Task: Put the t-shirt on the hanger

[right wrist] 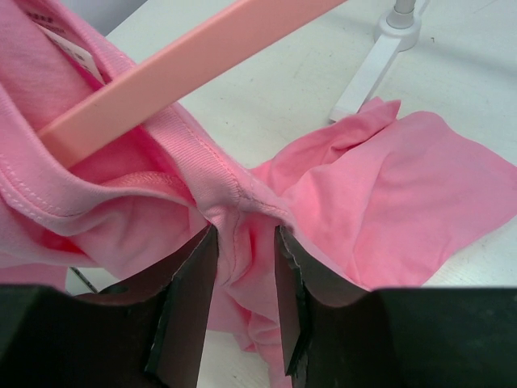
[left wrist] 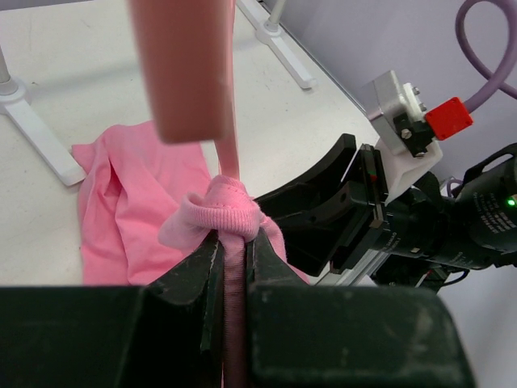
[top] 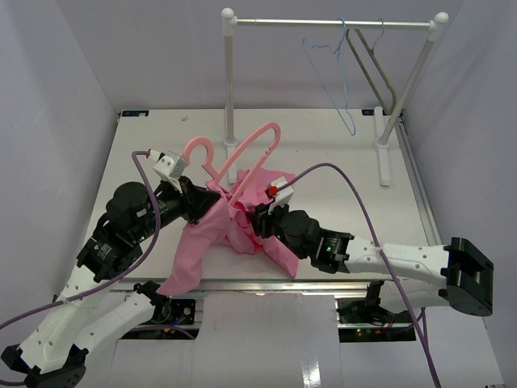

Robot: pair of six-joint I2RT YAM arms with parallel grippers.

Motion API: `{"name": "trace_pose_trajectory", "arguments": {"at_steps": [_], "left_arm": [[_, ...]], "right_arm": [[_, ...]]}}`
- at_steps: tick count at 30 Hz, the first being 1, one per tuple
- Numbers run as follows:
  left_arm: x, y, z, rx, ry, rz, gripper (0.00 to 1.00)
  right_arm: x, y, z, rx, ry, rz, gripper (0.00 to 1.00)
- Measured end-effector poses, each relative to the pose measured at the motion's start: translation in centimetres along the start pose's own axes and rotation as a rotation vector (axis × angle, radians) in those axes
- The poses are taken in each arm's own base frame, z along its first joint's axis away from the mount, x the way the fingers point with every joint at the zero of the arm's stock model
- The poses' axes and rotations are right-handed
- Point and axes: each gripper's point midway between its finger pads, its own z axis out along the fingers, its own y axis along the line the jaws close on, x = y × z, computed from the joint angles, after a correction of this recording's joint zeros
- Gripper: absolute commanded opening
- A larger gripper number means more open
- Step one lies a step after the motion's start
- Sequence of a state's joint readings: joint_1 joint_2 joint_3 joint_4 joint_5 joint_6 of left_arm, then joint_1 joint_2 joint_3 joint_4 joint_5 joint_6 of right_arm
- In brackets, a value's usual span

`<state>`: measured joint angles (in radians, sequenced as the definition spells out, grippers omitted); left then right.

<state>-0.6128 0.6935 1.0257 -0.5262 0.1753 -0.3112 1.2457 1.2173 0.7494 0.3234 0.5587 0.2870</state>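
The pink t-shirt [top: 212, 242] is bunched at the table's front middle, and one end hangs over the near edge. The pink hanger [top: 250, 149] slants up and back from it, one arm going into the collar. My left gripper [top: 216, 196] is shut on the ribbed collar [left wrist: 222, 206] right under the hanger arm [left wrist: 229, 121]. My right gripper [top: 252, 217] faces it from the right, with its jaws open around a fold of shirt at the collar seam [right wrist: 238, 202]. The hanger bar [right wrist: 186, 69] crosses above the cloth. In their own wrist views the left gripper [left wrist: 232, 238] and right gripper [right wrist: 242, 234] are both full of pink cloth.
A white clothes rack [top: 331, 23] stands at the back. A thin blue wire hanger [top: 339, 89] and a grey hanger [top: 376, 73] hang on it. Its left post [top: 229, 81] rises just behind the pink hanger, and its right foot [top: 382, 149] lies on the table.
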Motion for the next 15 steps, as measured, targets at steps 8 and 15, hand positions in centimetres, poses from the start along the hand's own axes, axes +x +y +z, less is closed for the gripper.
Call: {"name": "trace_pose_trajectory", "arguments": {"at_steps": [8,15], "left_arm": [[-0.2,-0.9,-0.7,0.046,-0.007,0.008,0.00],[-0.1,-1.1,-0.7,0.056,-0.003,0.005,0.00]], "right_arm": [[0.7,0.0,0.1,-0.005,0.014,-0.008,0.40],[2.1,1.0,1.0,-0.041,0.036,-0.012,0.18]]}}
